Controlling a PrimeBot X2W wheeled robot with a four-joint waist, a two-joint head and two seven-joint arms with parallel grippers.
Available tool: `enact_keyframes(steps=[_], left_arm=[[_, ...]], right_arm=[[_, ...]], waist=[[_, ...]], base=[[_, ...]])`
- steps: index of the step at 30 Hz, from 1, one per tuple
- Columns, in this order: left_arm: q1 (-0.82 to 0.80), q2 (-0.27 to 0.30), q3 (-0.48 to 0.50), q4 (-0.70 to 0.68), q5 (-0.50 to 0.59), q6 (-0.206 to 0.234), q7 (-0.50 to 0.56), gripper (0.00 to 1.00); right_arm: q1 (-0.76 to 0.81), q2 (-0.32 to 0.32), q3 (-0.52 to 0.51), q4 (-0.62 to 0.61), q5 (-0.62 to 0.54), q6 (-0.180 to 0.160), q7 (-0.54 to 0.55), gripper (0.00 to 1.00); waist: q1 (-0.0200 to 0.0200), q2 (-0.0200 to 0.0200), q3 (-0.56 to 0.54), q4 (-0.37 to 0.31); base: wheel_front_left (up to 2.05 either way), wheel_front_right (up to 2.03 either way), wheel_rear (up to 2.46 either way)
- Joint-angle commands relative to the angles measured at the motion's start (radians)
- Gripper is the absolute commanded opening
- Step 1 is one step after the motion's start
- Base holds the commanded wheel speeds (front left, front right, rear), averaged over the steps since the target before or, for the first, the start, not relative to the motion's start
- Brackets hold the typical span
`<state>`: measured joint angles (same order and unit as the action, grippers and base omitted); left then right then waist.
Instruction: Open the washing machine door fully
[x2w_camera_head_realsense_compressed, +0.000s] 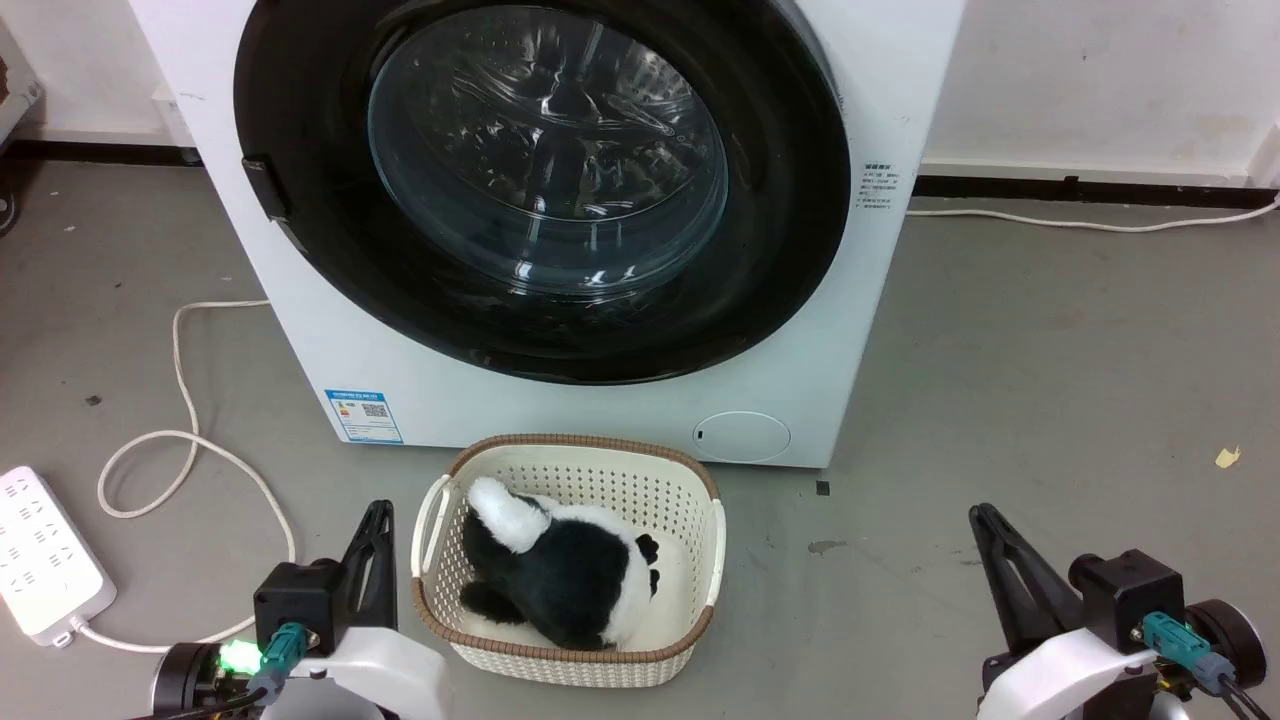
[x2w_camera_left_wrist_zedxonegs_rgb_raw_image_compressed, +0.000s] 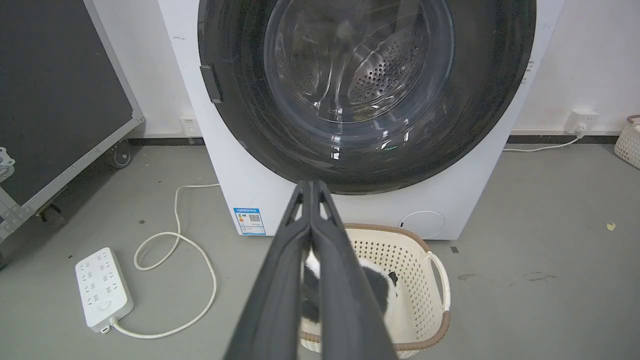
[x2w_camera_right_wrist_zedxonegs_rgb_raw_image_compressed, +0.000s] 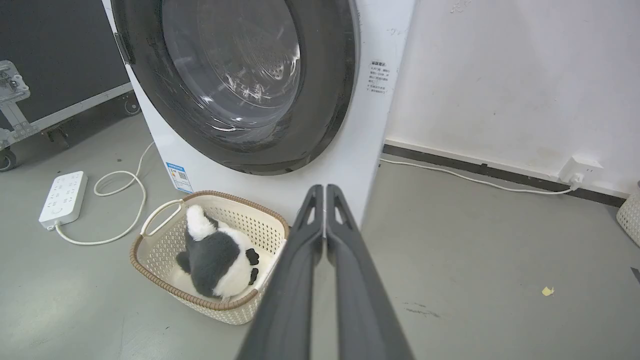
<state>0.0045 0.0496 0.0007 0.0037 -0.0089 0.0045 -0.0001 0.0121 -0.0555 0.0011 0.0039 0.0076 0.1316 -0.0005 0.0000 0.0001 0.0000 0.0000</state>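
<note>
Washing machine door (x2w_camera_head_realsense_compressed: 545, 170) closed; glossy blk rim.

The washing machine (x2w_camera_head_realsense_compressed: 300, 330) stands at the back edge of the floor (x2w_camera_head_realsense_compressed: 1020, 400), door (x2w_camera_head_realsense_compressed: 545, 150) on its front. The basket (x2w_camera_head_realsense_compressed: 585, 441) sits just before it, plush toy (x2w_camera_head_realsense_compressed: 560, 575) inside; the power strip (x2w_camera_head_realsense_compressed: 45, 550) lies by the floor's left edge.

One washing machine (x2w_camera_head_realsense_compressed: 850, 340) with one round door (x2w_camera_head_realsense_compressed: 310, 260) sits at upper centre, one basket (x2w_camera_head_realsense_compressed: 585, 440) holding one black-and-white plush toy (x2w_camera_head_realsense_compressed: 570, 580) at bottom centre, one white power strip (x2w_camera_head_realsense_compressed: 45, 555) at the lower left edge, and two grippers, the left gripper (x2w_camera_head_realsense_compressed: 380, 512) at lower left and the right gripper (x2w_camera_head_realsense_compressed: 980, 514) at lower right.
</note>
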Motion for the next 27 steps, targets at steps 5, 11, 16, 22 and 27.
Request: enact_keyframes(steps=[5,11,16,22,27], left_arm=[[0.000,0.000,-0.001,0.001,-0.003,0.001,-0.002,1.00],[0.003,0.000,-0.003,0.002,-0.008,0.003,-0.014,1.00],[0.005,0.000,-0.005,0.002,-0.011,0.004,-0.025,1.00],[0.008,0.000,-0.009,0.001,-0.017,0.006,-0.037,1.00],[0.007,0.000,-0.016,-0.002,-0.028,0.012,-0.052,1.00]], right_arm=[[0.001,0.000,0.000,0.001,0.003,0.000,-0.002,1.00],[0.003,0.000,-0.004,0.002,0.018,0.000,-0.014,1.00],[0.006,0.001,-0.006,0.005,0.026,0.000,-0.025,1.00],[0.007,0.001,-0.007,0.005,0.032,0.000,-0.037,1.00],[0.001,0.001,-0.010,0.006,0.032,0.000,-0.052,1.00]], waist=[[0.0000,-0.0001,0.000,0.000],[0.0000,-0.0001,0.001,0.000],[0.0000,-0.0001,0.003,0.001],[0.0000,-0.0001,0.006,0.005],[0.0000,-0.0001,0.020,0.014]], base=[[0.00,0.00,0.00],[0.00,0.00,0.00],[0.00,0.00,0.00],[0.00,0.00,0.00],[0.00,0.00,0.00]])
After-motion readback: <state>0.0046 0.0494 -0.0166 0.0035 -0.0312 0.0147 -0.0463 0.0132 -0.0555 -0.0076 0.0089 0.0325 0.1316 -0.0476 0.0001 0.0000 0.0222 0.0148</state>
